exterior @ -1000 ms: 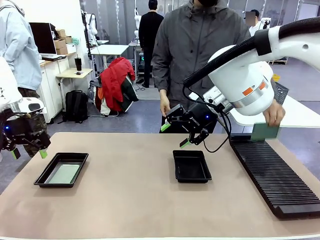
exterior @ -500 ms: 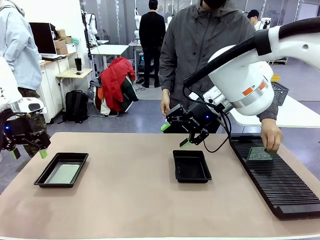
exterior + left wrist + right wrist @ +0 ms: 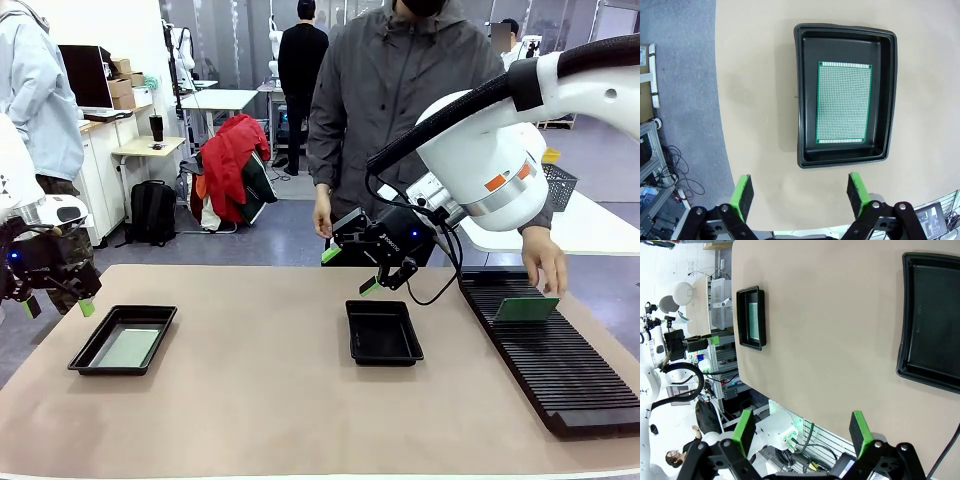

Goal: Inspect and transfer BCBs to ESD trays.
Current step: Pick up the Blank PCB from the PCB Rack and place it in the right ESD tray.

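On the table's left, a black ESD tray (image 3: 100,345) holds one green BCB (image 3: 127,347) lying flat. My left gripper (image 3: 58,308) hangs open beside and above this tray. From the left wrist view the same tray (image 3: 805,100) and its grid-textured BCB (image 3: 843,102) lie ahead of the open left gripper (image 3: 800,192). A second ESD tray (image 3: 384,332) sits mid-table with nothing in it. Over its far edge hovers my right gripper (image 3: 350,272), open; the right wrist view shows that tray (image 3: 932,320) past the open gripper (image 3: 802,432). Another BCB (image 3: 527,309) leans in the rack, just below the person's hand (image 3: 545,265).
A long black slotted rack (image 3: 560,370) runs along the table's right side. The person in a grey jacket (image 3: 400,90) stands at the far edge. A wire-mesh basket (image 3: 562,185) sits on a white table behind. In the right wrist view the far tray (image 3: 742,317) shows.
The person brought a green board down onto the rack and now has it leaning in a slot, the hand lifted slightly off it. Both arms stayed still.
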`<state>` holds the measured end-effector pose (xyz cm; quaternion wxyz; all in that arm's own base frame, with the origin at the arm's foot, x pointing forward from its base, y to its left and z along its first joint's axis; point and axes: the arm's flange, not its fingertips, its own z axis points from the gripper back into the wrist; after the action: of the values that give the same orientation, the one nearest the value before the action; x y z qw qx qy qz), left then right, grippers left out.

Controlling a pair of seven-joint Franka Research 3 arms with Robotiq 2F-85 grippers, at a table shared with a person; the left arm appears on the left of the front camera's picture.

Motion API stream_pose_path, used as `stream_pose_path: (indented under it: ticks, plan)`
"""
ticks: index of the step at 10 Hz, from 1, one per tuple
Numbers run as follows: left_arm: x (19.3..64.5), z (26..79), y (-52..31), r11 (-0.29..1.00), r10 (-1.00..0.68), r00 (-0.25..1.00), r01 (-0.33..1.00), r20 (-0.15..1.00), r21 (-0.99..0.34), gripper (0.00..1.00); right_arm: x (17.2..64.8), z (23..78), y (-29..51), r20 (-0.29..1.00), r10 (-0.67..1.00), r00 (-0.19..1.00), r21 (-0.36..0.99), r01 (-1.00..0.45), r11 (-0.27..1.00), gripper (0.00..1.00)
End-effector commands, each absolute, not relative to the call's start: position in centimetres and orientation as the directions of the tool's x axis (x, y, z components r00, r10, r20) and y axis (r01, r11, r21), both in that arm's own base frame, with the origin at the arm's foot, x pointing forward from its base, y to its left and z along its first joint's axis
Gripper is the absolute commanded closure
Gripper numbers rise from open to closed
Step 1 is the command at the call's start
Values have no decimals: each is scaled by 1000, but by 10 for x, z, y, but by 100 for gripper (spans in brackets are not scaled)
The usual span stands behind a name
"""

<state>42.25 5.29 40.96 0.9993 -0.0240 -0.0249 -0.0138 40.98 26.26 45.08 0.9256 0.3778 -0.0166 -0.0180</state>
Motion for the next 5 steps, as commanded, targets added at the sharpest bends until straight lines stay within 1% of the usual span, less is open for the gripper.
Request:
stream_pose_path:
  ticks: [1,5]
  plan:
    - [424,407,54,998,-26,998,29,59,-53,0,410,451,262,18,-44,999,697,19,717,0]
    - [424,407,54,998,-26,998,29,59,-53,0,410,451,262,18,-44,999,697,19,717,0]
